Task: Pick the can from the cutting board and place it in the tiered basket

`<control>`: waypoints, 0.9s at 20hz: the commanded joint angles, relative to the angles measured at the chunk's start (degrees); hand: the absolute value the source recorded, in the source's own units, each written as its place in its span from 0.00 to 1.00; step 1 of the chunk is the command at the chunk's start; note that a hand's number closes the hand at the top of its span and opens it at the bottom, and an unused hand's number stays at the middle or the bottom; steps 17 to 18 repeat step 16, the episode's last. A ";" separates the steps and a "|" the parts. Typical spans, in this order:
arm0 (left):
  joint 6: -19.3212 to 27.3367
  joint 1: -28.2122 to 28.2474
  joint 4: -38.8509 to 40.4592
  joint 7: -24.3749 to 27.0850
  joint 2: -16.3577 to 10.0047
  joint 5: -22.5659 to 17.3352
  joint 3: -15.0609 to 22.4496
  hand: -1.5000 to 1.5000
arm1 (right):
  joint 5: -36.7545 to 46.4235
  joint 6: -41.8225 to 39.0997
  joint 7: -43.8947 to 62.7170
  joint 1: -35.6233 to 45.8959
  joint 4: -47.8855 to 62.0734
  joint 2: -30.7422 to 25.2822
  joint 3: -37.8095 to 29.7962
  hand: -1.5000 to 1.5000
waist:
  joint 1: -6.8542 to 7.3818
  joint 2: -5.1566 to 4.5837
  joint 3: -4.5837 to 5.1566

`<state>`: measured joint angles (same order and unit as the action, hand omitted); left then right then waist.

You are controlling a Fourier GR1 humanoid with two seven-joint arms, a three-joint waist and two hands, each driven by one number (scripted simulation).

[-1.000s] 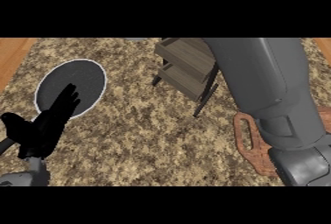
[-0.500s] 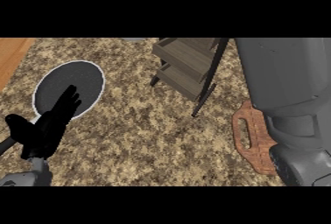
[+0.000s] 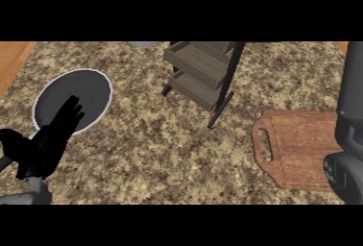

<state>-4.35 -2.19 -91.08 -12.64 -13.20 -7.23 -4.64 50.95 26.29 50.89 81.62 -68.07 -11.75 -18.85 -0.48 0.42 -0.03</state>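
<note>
Black left hand (image 3: 44,146) at eight o'clock, fingers straight, holding nothing, overlapping dark round white-rimmed pan (image 3: 89,86), grey wooden tiered basket (image 3: 199,72) at twelve, brown wooden cutting board (image 3: 301,149) at four

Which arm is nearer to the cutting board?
Right. The right forearm overlaps the cutting board's right edge; its hand is out of view. The left hand is far left, overlapping the dark pan.

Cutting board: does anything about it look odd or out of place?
No can shows on the cutting board, though a grey forearm hides its right edge. Nothing looks spilled or broken.
</note>
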 commanded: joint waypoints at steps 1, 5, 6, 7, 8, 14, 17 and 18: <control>0.19 -1.37 -1.70 -2.27 -0.45 -0.66 -0.66 0.50 | 0.65 -3.91 5.09 -2.97 -8.40 -5.14 -1.27 0.00 | -0.72 0.20 -0.01; 0.38 0.67 0.21 0.28 0.13 0.85 -0.40 0.50 | -4.51 -11.46 5.06 -8.33 -17.80 -12.06 -4.97 0.00 | -0.90 0.15 -0.03; 1.26 -0.76 0.35 -1.47 0.38 0.90 -0.44 0.50 | -5.70 -14.05 7.52 -8.16 -20.71 -13.04 -5.60 0.00 | -1.15 0.23 -0.03; -1.64 2.28 -1.62 -0.26 -1.24 -0.93 -1.41 0.50 | -5.04 -15.23 9.00 -11.19 -24.38 -13.25 -5.30 0.00 | -0.86 0.33 -0.02; 0.43 -0.34 -0.46 -0.77 0.10 -0.09 -1.17 0.50 | -7.70 -17.70 8.81 -12.39 -25.69 -15.07 -6.97 0.00 | -1.11 0.19 -0.02; -0.62 2.17 -1.90 0.04 0.74 0.67 0.25 0.50 | -17.83 -27.00 10.55 -19.48 -35.73 -23.36 -14.55 0.00 | -0.76 0.08 -0.01; -0.13 -1.13 -0.31 -1.05 0.00 0.15 -1.32 0.50 | -22.36 -30.71 11.27 -20.24 -37.44 -26.23 -17.01 0.00 | -0.97 0.00 0.01; -0.13 -1.13 -0.31 -1.05 0.00 0.15 -1.32 0.50 | -22.36 -30.71 11.27 -20.24 -37.44 -26.23 -17.01 0.00 | -0.97 0.00 0.01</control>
